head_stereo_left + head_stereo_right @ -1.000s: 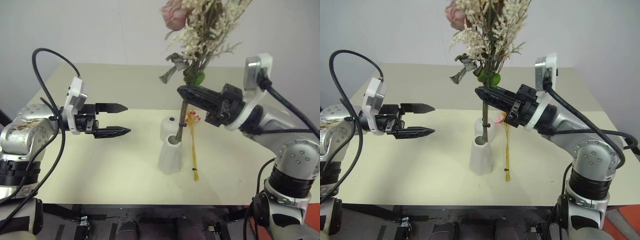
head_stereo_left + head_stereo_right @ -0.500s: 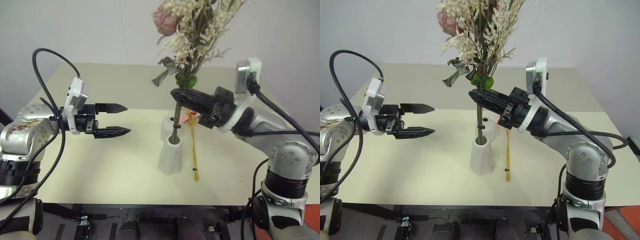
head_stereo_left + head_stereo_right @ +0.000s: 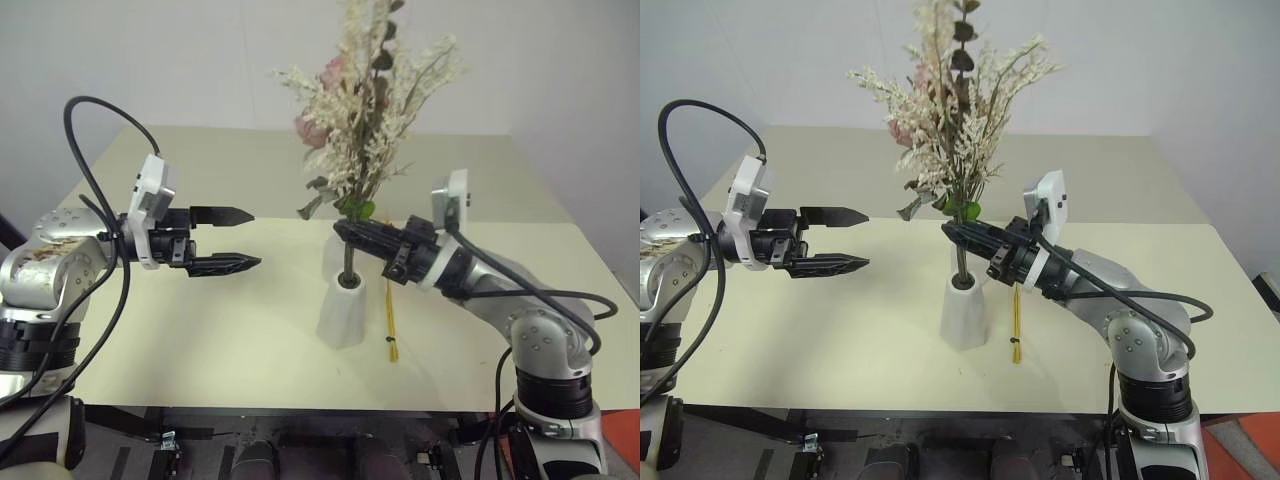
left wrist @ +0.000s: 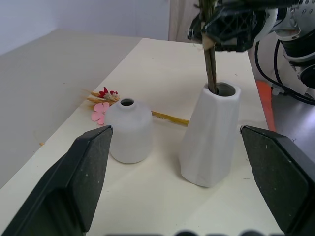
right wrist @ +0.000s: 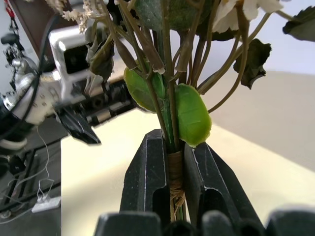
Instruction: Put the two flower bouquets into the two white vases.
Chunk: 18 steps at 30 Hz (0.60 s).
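Right tool point(image 3: 345, 229) is clenched on the stems of the white bouquet point(image 3: 365, 110), gripping at the twine wrap just below the green leaves point(image 5: 192, 114). Stem ends are inside the mouth of the tall vase point(image 3: 343, 310); the bunch stands roughly upright above it, leaning slightly to the right, blossoms well above the tool.

Left tool point(image 3: 245, 239) is released, fingers point(image 4: 81, 177) spread, holding nothing. It hovers above the desk point(image 3: 200, 340) to the left of the vases, pointing right toward them, well apart from both.

Short round vase point(image 4: 129, 129) sits just behind the tall one, on the far side, nothing in it.

Second bouquet point(image 4: 106, 100), the thin yellow-orange stems with pink and red blossoms, lies flat on the desk just right of the vases. Blossom end is at the far end beside the short vase; stem ends point(image 3: 391, 340) point to the near edge.
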### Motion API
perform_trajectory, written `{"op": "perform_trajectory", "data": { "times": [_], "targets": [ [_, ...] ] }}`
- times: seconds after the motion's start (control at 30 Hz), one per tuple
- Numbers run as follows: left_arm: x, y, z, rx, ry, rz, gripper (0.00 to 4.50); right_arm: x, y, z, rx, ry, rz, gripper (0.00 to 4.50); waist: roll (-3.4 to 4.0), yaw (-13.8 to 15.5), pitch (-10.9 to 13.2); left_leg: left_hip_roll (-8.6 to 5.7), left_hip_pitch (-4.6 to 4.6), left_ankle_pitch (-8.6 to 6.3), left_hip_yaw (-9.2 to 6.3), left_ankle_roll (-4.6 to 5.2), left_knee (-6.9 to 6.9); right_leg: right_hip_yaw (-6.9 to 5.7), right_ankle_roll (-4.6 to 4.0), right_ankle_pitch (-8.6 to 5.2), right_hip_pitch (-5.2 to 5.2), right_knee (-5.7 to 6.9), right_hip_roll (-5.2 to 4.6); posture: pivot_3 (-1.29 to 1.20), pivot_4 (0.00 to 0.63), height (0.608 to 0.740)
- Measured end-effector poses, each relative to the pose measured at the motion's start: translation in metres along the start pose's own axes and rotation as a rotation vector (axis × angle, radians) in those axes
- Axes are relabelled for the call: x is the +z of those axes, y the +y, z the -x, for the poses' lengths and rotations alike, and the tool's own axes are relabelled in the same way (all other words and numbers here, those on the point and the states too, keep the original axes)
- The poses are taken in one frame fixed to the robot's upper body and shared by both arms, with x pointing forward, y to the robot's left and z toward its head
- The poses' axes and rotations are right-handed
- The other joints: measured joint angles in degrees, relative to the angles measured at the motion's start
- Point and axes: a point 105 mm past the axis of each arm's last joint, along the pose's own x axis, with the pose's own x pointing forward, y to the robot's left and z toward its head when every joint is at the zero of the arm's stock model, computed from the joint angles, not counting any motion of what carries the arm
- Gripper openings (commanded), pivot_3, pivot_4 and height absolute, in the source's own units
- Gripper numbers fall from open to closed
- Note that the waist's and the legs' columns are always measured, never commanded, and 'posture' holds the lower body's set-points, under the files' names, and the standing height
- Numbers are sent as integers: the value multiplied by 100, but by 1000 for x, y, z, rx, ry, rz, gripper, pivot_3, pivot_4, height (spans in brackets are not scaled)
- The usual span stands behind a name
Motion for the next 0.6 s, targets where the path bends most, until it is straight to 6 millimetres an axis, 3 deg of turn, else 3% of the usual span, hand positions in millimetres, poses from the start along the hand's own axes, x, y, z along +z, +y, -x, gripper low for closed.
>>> {"op": "perform_trajectory", "data": {
  "times": [0.07, 0.27, 0.5, 0.6],
  "targets": [
    [0, 0, 0, 0, 0, 0, 4500, -4, 1, 1, -5, 6, 0, 193, 0, 1, 0, 0, 0, 0, 0, 0, 0, 0, 1, -1, 0, 0, 0, 0, 150, 740],
    [0, 0, 0, -3, 2, -1, 4500, -11, 2, 7, -14, 5, 7, 2199, 0, -2, 0, 0, 0, 0, 0, 0, 0, 0, 6, -4, 0, 0, 0, 0, 150, 740],
    [0, 0, 1, -7, 5, 1, 4500, -20, 0, 44, -17, 83, 49, 4477, 0, 27, 0, -2, 2, 0, 0, 0, 2, 0, 26, -17, 5, -2, -2, 0, 150, 740],
    [-1, 1, 1, -7, 2, 7, 4500, -22, -1, 63, -3, 157, 80, 4477, -1, 25, 0, -1, 10, 0, 1, 0, 2, 0, 28, -19, 9, -3, -1, 0, 150, 740]
  ]
}}
